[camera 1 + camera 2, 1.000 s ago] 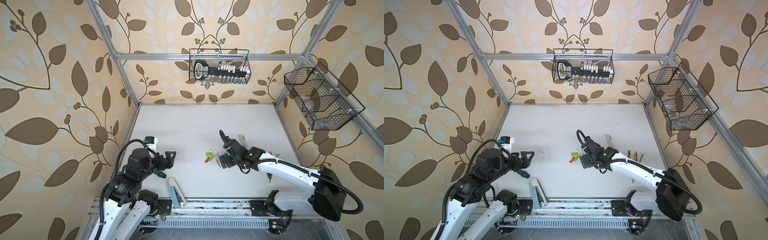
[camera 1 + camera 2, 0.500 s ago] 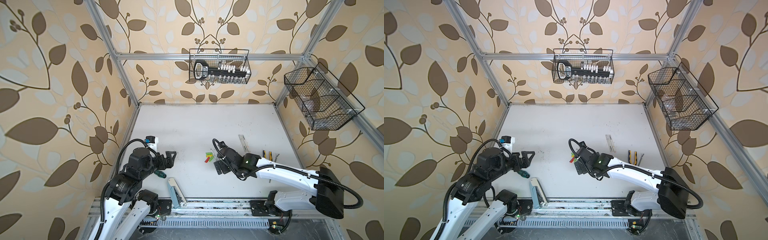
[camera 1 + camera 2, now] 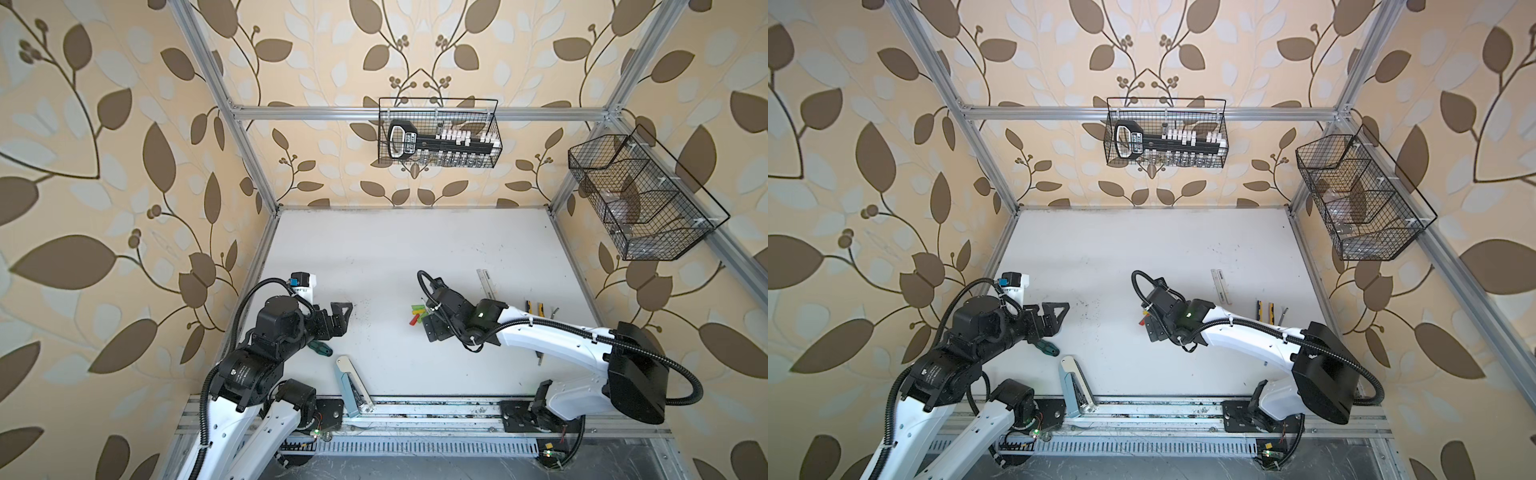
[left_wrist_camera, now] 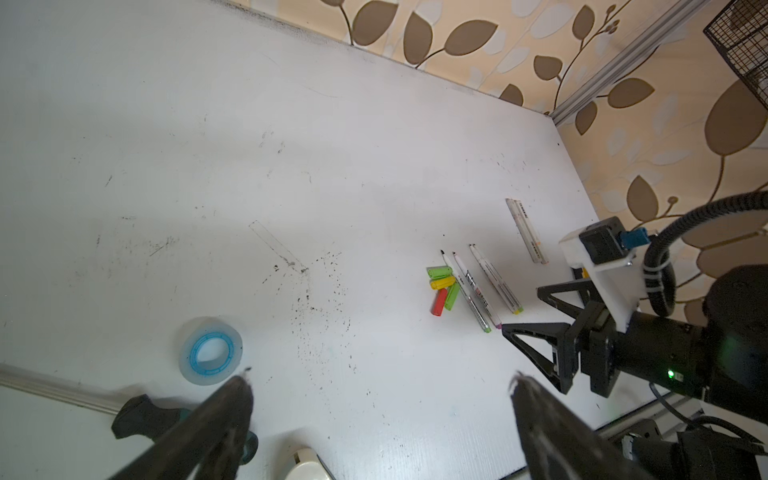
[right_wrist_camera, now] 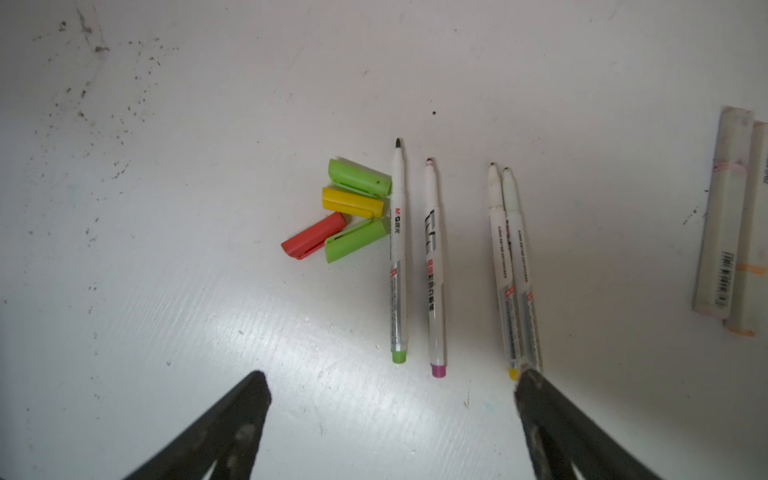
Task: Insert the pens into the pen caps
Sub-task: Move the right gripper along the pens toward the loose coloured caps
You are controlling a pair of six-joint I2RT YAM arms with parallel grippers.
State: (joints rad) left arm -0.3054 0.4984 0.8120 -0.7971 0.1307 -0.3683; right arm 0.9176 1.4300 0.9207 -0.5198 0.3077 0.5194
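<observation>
Empty right gripper [image 5: 392, 376] gaped wide, pens [image 5: 398, 249] lay just ahead of its fingers [image 5: 232, 419], pen caps [image 5: 353, 203] clustered beside them, left gripper [image 4: 382, 380] also stood wide, holding nothing.

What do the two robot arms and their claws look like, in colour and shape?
The left arm and right arm have white shells, black joints and a black ribbed cable each. The left claw and right claw each have two black triangular open-frame fingers. A green light shows on the right wrist.

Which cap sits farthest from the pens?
The red cap: the only red one, with a green cap between it and the green-ended pen.
</observation>
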